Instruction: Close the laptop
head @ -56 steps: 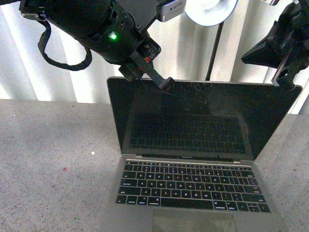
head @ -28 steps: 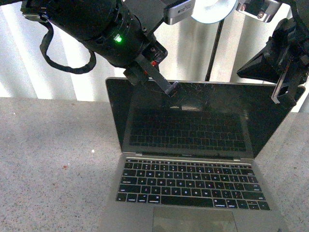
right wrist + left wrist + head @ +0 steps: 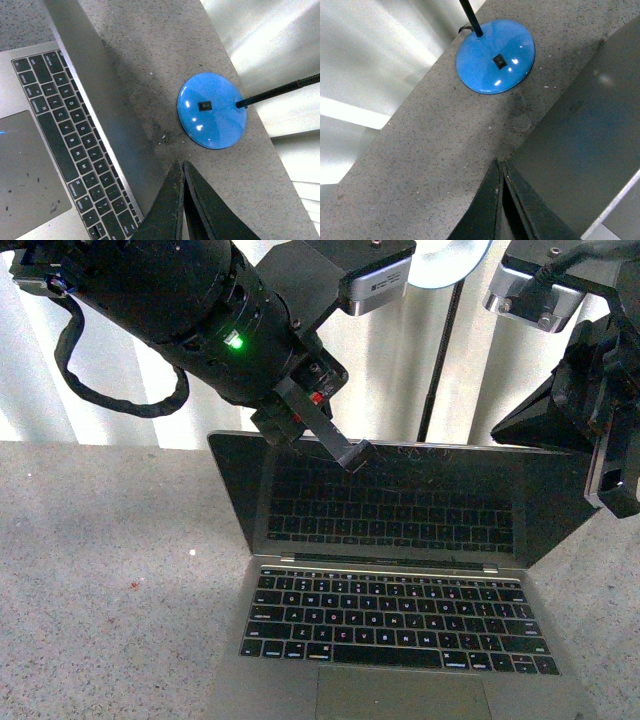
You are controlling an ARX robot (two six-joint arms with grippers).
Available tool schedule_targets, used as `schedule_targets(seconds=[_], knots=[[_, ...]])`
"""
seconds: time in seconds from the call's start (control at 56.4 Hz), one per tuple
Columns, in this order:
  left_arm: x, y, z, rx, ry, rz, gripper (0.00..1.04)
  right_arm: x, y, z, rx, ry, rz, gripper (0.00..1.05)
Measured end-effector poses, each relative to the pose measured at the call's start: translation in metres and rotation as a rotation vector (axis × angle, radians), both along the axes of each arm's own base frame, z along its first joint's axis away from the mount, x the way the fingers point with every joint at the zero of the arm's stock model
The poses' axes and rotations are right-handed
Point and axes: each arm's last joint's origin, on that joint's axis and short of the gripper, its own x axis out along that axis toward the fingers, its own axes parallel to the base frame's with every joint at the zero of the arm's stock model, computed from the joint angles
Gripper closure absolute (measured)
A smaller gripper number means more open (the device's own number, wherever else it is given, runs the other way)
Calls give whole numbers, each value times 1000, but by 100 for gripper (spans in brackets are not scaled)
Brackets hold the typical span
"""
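The grey-silver laptop (image 3: 400,640) stands open in the front view, its scratched black screen (image 3: 400,500) tilted forward over the black keys. My left gripper (image 3: 356,455) is shut and its tip rests on the lid's top edge, left of centre. My right gripper (image 3: 618,502) is shut, at the lid's upper right corner. In the left wrist view the shut fingers (image 3: 501,200) sit at the grey lid's (image 3: 580,135) edge. In the right wrist view the shut fingers (image 3: 180,205) are just behind the lid (image 3: 105,100), with keyboard (image 3: 65,135) and trackpad (image 3: 25,185) beyond.
A lamp with a round blue base (image 3: 212,111) and black stem stands on the speckled grey table (image 3: 100,570) right behind the laptop; the base also shows in the left wrist view (image 3: 496,56). White curtains hang behind.
Both grippers have moved down and toward me, pushing the lid forward. The screen has tipped lower over the keyboard and looks shorter than a second ago.
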Motion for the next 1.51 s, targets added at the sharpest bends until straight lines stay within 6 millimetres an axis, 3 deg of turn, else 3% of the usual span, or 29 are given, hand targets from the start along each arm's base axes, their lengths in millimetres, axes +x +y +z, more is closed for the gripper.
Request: schedule_targets(seconds=[1.508], knots=[[-33, -6, -38, -81, 188, -59, 101, -25, -1, -28, -82, 133, 108, 102]])
